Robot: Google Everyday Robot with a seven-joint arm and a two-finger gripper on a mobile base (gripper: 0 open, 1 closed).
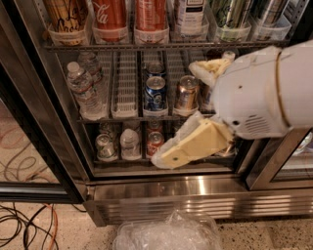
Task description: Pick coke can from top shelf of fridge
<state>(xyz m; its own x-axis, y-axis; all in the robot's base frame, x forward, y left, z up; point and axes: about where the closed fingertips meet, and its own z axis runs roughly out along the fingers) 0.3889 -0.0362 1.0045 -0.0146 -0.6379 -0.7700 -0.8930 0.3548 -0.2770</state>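
Coke cans (110, 17), two, on top shelf (161, 45); gripper (176, 114) lower, fingers wide apart, beside one gold can (186, 93).

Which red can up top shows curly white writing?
The left one, the coke can, beside the brown drink. The open gripper hangs lower right.

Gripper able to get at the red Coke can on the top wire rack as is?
Probably yes. The red Coca-Cola can stands at the front of the top wire rack, with nothing before it. The open gripper hangs lower and rightward, so it must rise; a neighbouring red can sits close.
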